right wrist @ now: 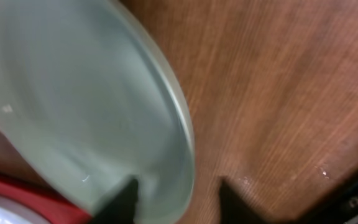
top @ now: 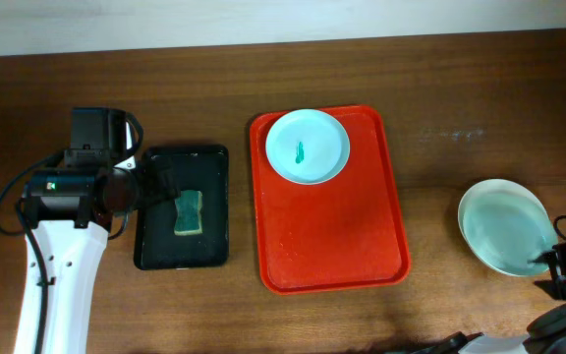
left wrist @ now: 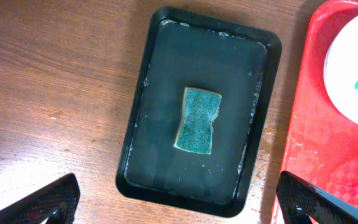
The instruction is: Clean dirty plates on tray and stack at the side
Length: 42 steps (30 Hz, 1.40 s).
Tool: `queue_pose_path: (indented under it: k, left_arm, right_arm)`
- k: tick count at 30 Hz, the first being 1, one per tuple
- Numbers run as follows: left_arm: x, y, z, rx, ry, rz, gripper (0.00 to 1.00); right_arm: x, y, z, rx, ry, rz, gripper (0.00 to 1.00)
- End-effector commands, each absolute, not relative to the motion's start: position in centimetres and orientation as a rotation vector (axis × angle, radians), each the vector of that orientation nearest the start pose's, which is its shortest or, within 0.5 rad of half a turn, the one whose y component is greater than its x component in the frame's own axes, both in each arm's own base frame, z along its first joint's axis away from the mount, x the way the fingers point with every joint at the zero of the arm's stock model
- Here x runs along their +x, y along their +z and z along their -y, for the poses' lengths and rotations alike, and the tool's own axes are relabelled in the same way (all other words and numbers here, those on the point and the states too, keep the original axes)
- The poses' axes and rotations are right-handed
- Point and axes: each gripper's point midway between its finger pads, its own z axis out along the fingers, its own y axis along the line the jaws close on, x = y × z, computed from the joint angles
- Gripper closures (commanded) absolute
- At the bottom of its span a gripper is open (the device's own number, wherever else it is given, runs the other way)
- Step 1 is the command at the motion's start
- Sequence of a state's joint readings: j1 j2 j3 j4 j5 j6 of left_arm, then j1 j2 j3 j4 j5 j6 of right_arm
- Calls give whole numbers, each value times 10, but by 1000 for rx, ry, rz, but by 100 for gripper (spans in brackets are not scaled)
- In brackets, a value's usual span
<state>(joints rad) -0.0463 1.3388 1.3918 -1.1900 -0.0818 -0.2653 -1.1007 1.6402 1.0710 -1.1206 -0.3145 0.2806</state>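
Mint plate [right wrist: 86, 93], cropped at the edges, is between right claw's parted fingers; left claw [left wrist: 176, 193] spread wide.

My left arm reaches in from the near-left corner. Its hand [left wrist: 176, 193] faces downward with the fingers [left wrist: 48, 202] spread wide apart. My right hand [top: 564, 267] sits at the near-right edge, its fingers [right wrist: 124, 200] either side of the pale green plate [right wrist: 73, 93] rim. They don't pinch it.

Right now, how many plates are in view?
2. One smeared plate sits at the far end of the red tray; one mint plate is off the tray, to its right. Another could hide beneath it.
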Motion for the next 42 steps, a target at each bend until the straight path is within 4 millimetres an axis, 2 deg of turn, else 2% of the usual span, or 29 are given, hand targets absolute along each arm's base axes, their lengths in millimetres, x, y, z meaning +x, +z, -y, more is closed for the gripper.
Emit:
queue_pose_path:
  k: [1, 4, 6, 9, 12, 14, 15, 17, 19, 22, 26, 29, 31, 34, 38, 42]
  left_arm:
    - [305, 228, 1, -308, 7, -2662, 1]
    - [305, 228, 1, -308, 8, -2662, 1]
    - [305, 228, 1, -308, 8, -2662, 1]
    - [305, 228, 1, -309, 8, -2662, 1]
    - [305, 228, 1, -308, 8, -2662, 1]
    - [305, 228, 1, -308, 8, -2663, 0]
    - [305, 228, 1, -308, 8, -2663, 1]
    - [305, 228, 1, -308, 8, -2662, 1]
    - [305, 228, 1, -308, 8, -2662, 0]
    - [305, 228, 1, -308, 8, -2662, 1]
    - [305, 228, 1, -309, 8, -2662, 1]
    - [305, 228, 1, -308, 8, -2663, 1]
    - [305, 228, 1, -308, 8, -2662, 1]
    - [305, 228, 1, -308, 8, -2662, 0]
    - [305, 228, 1, -308, 7, -2663, 1]
    - [305, 228, 1, -308, 8, -2662, 1]
  right_arm:
    - [186, 70, 176, 1805, 628, -2439, 47]
    - [213, 88, 150, 1574, 712, -2531, 47]
    - [233, 107, 121, 1350, 749, -2622, 48]
    - [255, 135, 66, 966, 736, -2739, 49]
    - [268, 159, -10, 494, 728, -2806, 50]
    - [271, 167, -55, 266, 747, -2812, 56]
    - [271, 168, -79, 157, 759, -2816, 63]
    - [271, 166, -119, -2, 744, -2827, 69]
    - [270, 154, -159, -128, 679, -2846, 69]
    - [272, 129, -212, -287, 607, -2840, 68]
    - [280, 94, -273, -411, 640, -2803, 68]
    - [295, 76, -298, -405, 673, -2784, 68]
    - [306, 72, -309, -391, 688, -2770, 68]
    - [324, 77, -325, -332, 729, -2736, 62]
    - [334, 84, -352, -280, 820, -2686, 62]
    - [338, 72, -357, -224, 781, -2686, 63]
